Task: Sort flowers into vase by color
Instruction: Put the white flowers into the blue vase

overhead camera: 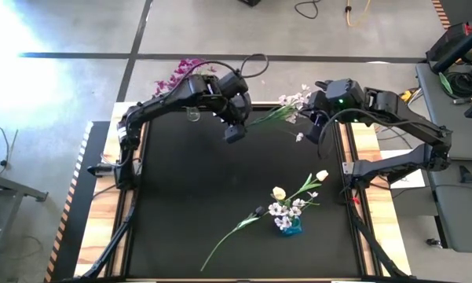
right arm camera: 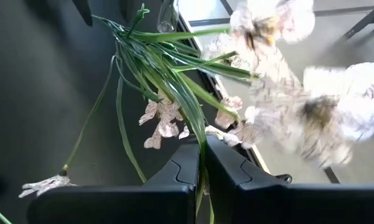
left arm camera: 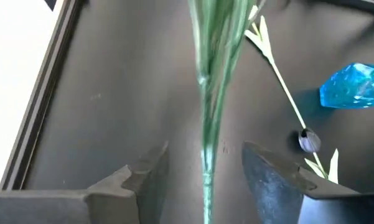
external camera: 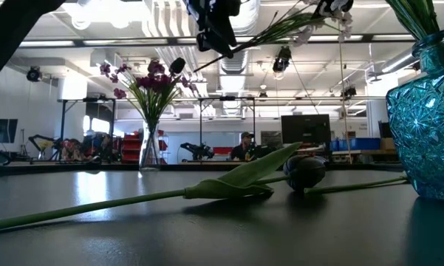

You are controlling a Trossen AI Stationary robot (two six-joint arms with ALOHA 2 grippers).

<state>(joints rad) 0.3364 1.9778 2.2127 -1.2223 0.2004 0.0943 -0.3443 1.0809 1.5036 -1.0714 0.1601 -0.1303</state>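
Holding a pale-blossom spray [overhead camera: 287, 110] aloft at the far edge: right gripper [right arm camera: 202, 163] clamped on stems, left gripper [left arm camera: 205, 165] open around the thin, floppy stalk (light, best gripped low).

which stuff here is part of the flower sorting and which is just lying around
Job: white-blossom spray gripped by right gripper, its stem between the open fingers of left gripper; dark-bud flower; blue vase; clear vase with purple flowers.

Lying about: floor cables; side-table gear.

Blue vase [overhead camera: 293, 226], lying dark-bud stem [overhead camera: 234, 229] block front-centre.
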